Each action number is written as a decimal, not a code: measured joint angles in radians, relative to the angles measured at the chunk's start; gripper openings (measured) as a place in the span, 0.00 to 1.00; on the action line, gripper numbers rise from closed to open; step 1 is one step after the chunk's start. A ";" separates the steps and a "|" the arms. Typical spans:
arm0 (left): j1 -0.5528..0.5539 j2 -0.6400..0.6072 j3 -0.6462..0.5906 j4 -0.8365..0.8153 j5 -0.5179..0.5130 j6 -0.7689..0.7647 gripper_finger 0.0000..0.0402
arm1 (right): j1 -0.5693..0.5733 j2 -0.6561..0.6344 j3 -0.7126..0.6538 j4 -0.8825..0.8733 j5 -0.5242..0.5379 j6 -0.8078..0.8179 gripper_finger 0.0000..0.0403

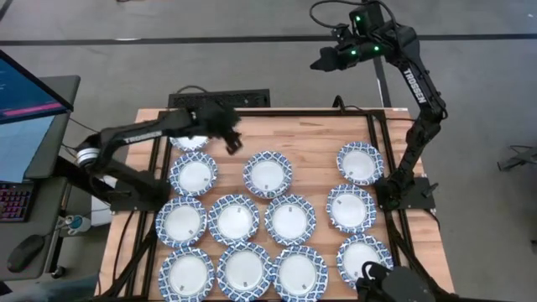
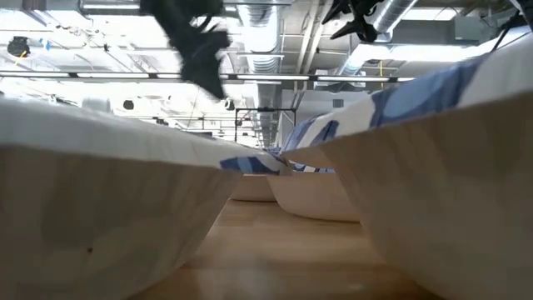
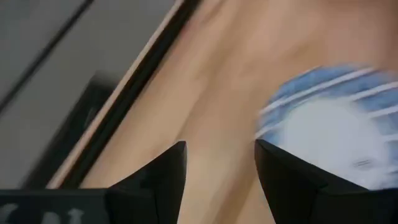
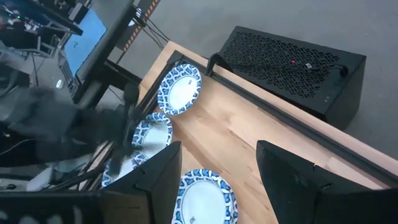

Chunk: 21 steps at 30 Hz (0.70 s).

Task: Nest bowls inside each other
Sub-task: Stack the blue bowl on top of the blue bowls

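Several white bowls with blue-patterned rims sit singly on their bases on the wooden table [image 1: 315, 180], in rows from the near edge to mid-table. One bowl [image 1: 268, 174] stands alone at centre. Another bowl [image 1: 190, 141] at the far left is partly hidden under my left arm. My left gripper [image 1: 231, 138] hovers open above the table between these two and holds nothing. In its wrist view, my left gripper [image 3: 217, 146] has a blurred bowl [image 3: 329, 124] beside one finger. My right gripper [image 1: 323, 60] is open and raised high beyond the far edge; my right gripper [image 4: 217, 146] looks down on the far-left bowl [image 4: 180, 87].
A black perforated box [image 4: 292, 68] stands behind the table's far edge. Black frame rails [image 1: 375, 138] run along the table's sides. A monitor [image 1: 25, 92], keyboard and mouse sit off the left side. Bare wood lies along the far edge between the bowls.
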 joint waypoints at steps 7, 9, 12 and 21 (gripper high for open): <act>0.191 -0.005 -0.037 -0.206 -0.164 -0.121 0.45 | -0.014 -0.001 0.000 0.021 0.000 -0.001 0.57; 0.241 0.030 -0.018 -0.267 -0.165 -0.170 0.45 | -0.013 -0.001 0.000 0.029 0.000 -0.001 0.57; 0.293 0.108 0.004 -0.373 -0.136 -0.242 0.45 | -0.013 -0.001 0.000 0.039 -0.001 -0.001 0.57; 0.293 0.291 0.032 -0.464 -0.028 -0.344 0.45 | -0.014 -0.001 0.000 0.058 -0.002 -0.001 0.57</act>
